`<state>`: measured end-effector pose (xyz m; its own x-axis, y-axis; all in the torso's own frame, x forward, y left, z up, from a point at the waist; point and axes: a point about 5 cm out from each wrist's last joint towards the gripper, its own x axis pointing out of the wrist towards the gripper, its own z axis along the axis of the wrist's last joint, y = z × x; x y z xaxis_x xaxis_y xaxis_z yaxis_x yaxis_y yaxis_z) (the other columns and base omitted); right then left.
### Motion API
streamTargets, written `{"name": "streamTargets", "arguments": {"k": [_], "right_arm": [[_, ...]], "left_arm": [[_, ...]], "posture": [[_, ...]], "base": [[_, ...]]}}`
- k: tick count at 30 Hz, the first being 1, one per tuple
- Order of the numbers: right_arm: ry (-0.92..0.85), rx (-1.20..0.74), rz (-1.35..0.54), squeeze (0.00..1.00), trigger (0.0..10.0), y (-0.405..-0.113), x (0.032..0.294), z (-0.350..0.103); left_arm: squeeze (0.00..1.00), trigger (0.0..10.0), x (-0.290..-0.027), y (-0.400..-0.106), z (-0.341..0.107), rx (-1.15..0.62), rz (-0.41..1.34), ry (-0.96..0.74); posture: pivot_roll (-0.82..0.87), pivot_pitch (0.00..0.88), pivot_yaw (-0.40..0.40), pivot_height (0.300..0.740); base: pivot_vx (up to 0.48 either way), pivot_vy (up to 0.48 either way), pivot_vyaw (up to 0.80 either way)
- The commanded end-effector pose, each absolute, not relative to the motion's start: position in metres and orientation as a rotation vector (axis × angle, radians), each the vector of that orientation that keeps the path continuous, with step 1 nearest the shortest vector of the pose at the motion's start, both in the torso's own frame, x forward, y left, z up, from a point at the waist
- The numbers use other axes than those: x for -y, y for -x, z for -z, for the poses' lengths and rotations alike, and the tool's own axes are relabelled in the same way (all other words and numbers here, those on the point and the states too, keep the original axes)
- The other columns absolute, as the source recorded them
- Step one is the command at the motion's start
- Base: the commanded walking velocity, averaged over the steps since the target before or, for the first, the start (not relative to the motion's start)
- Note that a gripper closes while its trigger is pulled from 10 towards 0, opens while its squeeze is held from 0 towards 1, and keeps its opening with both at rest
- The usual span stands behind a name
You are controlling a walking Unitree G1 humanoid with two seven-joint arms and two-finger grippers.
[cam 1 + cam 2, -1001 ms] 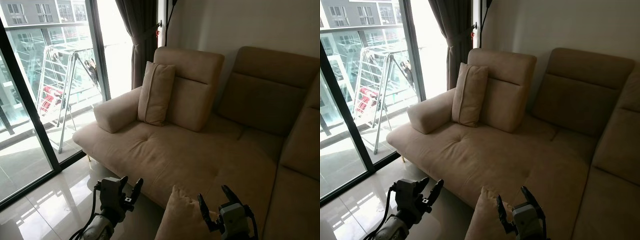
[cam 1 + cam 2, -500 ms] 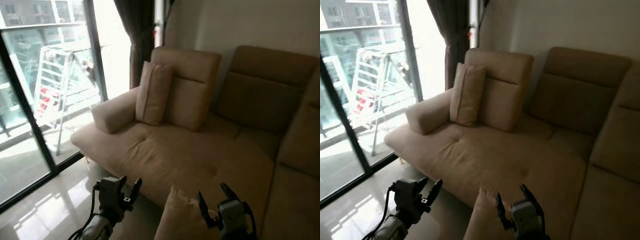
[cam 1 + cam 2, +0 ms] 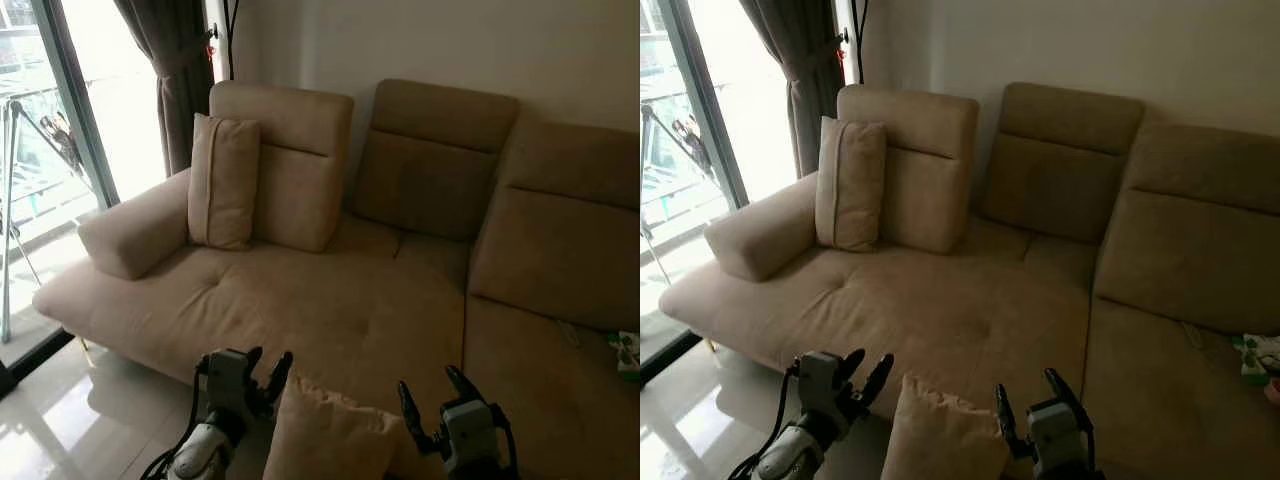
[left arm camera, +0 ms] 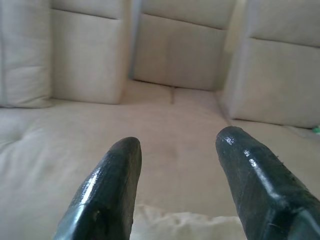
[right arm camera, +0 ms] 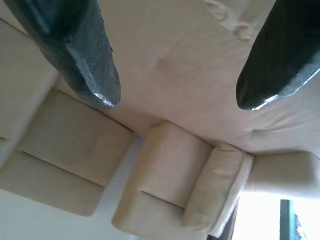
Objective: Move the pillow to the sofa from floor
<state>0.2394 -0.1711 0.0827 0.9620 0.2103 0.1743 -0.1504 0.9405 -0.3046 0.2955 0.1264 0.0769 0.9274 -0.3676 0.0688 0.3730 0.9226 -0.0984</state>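
Observation:
A beige pillow (image 3: 330, 435) stands at the bottom of the eye views, in front of the beige sofa's (image 3: 340, 300) seat edge. My left gripper (image 3: 265, 368) is open at the pillow's upper left corner. In the left wrist view its fingers (image 4: 112, 185) point over the pillow's top edge (image 4: 185, 222) toward the seat, with nothing between them. My right gripper (image 3: 430, 388) is open just right of the pillow, its fingers (image 5: 85, 55) spread above the seat. I cannot tell whether either arm presses on the pillow.
A second beige pillow (image 3: 222, 180) leans upright against the sofa's left backrest, beside a bolster armrest (image 3: 135, 225). A dark curtain (image 3: 165, 60) and glass door are at the far left over glossy floor (image 3: 40, 420). A small green item (image 3: 628, 352) lies on the right seat.
The camera has swung right, so the sofa now sits more centred and the window has slid to the left edge. The pillow stays between my two open grippers.

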Motion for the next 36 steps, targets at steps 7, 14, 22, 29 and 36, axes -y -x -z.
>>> {"name": "streamTargets", "arguments": {"k": [7,14,22,29,36], "right_arm": [[0.294,0.185,-0.196,0.00,10.0,-0.2388,0.1700,-0.0779],[0.296,0.185,-0.195,0.00,10.0,-0.2403,0.1701,-0.0779],[0.305,0.183,-0.190,0.00,10.0,-0.2409,0.1706,-0.0769],[0.296,0.149,-0.160,0.00,10.0,-0.2396,0.1740,-0.0705],[0.291,0.153,-0.159,0.00,10.0,-0.2403,0.1732,-0.0708]], "left_arm": [[0.00,10.0,-0.1275,-0.2930,-0.0711,0.029,0.367,0.111],[0.00,10.0,-0.1268,-0.2938,-0.0711,0.028,0.368,0.116],[0.00,10.0,-0.1251,-0.2947,-0.0722,0.031,0.376,0.119],[0.00,10.0,-0.1248,-0.2944,-0.0722,0.030,0.383,0.117],[0.00,10.0,-0.1252,-0.2948,-0.0725,0.030,0.384,0.114]], "posture": [[-0.01,0.000,0.001,0.740],[-0.01,0.000,0.001,0.740],[-0.02,0.000,0.002,0.740],[-0.02,0.000,0.007,0.740],[-0.02,0.000,0.008,0.740]], "base": [[0.000,0.000,0.00],[0.000,0.000,0.00],[0.000,0.000,0.00],[0.000,0.000,0.00],[0.000,0.000,0.00]]}}
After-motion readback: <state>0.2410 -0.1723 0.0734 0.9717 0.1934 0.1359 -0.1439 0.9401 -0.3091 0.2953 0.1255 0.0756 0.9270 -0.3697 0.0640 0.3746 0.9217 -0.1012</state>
